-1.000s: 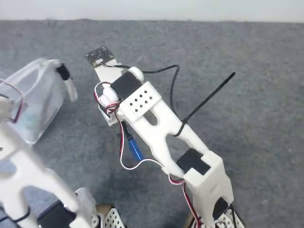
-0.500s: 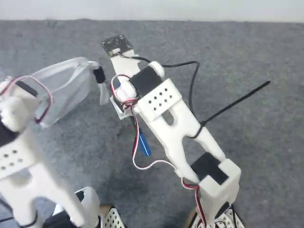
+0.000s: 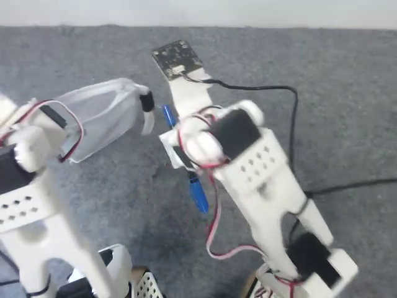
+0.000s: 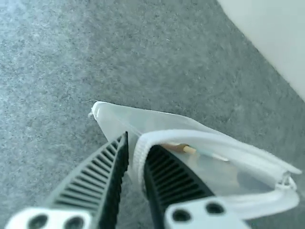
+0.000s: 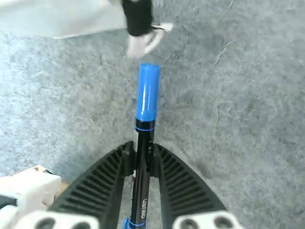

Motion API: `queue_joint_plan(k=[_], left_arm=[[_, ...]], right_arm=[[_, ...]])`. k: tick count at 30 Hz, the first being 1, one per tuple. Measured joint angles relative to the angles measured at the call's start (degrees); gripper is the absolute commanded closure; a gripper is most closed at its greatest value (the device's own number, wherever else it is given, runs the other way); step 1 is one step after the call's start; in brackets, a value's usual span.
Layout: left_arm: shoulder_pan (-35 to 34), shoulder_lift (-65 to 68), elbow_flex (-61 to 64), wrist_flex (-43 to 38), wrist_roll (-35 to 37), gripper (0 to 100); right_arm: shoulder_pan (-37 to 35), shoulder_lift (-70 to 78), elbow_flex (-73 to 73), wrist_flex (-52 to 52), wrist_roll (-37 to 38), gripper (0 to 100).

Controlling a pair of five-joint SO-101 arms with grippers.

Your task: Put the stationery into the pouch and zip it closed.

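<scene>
A translucent pouch point(image 3: 99, 121) hangs off the table, with my left gripper point(image 4: 133, 140) shut on its white zipper rim point(image 4: 143, 143). A thin pencil-like item point(image 4: 178, 148) lies inside the pouch point(image 4: 205, 162). Its black zipper pull point(image 3: 146, 101) dangles at the end facing the right arm. My right gripper point(image 5: 142, 157) is shut on the black body of a blue marker point(image 3: 197, 194). The marker's blue cap point(image 5: 147, 93) points at the zipper pull point(image 5: 138, 16) and stops just short of the pouch point(image 5: 62, 19).
The table is covered in grey carpet-like felt point(image 3: 347, 112), with a white wall point(image 3: 248, 11) behind it. A black cable point(image 3: 347, 185) trails off to the right. The arm bases point(image 3: 142, 282) stand at the near edge.
The left arm has swung the pouch rightward toward the middle. The right arm has shifted right and turned, bringing the marker's cap up beside the zipper pull.
</scene>
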Motion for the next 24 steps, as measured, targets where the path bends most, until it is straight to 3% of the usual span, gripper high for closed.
queue_joint_plan(k=[15,24], left_arm=[[7.0,-0.1,2.7,-0.2,-3.2,99],[7.3,-0.1,6.2,-2.6,-3.3,99]], right_arm=[[0.2,-16.3,2.8,0.0,0.0,99.2],[0.2,-18.1,2.8,-2.4,0.0,99.1]])
